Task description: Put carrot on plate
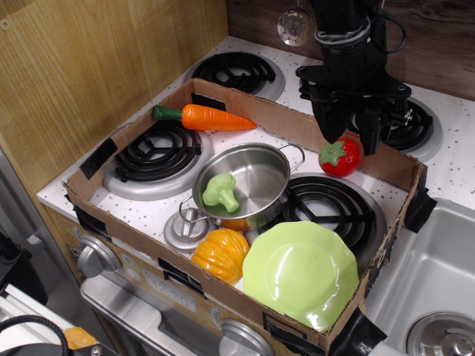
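Hand [349, 137] spread, empty, above tomato [340, 157]; broccoli [221, 192] in pot [252, 175]; plate [300, 273] bare.

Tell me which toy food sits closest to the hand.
The red tomato, directly below the hand. The carrot lies at the far left wall, the pumpkin at the front, and the broccoli in the pot.

Glossy plastic, polished steel before me.
My matt black gripper [350, 139] faces shiny carrot [208, 117], glossy plate [300, 273], mirror-bright steel pot [245, 178], rough cardboard tray [245, 302].
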